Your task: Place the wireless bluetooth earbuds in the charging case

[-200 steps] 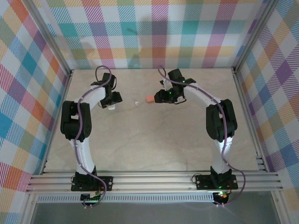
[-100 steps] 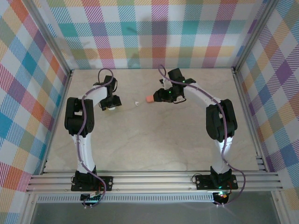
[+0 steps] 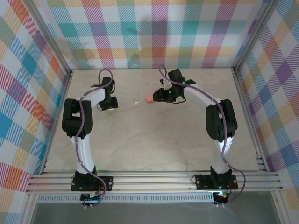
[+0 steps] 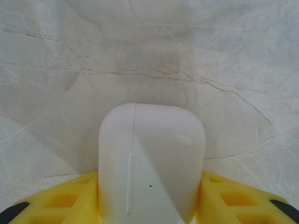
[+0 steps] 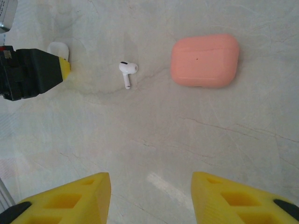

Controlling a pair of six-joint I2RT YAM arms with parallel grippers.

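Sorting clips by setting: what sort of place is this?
Probably a lab test cell: plaid-cloth walls on an aluminium frame, a left arm and right arm bolted at a marble-look table.

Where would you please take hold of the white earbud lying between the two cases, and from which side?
Grip the white earbud across its rounded head, coming straight down from above. It lies flat on the table, the thin stem pointing toward the right claw, so the head offers the wider, steadier hold.
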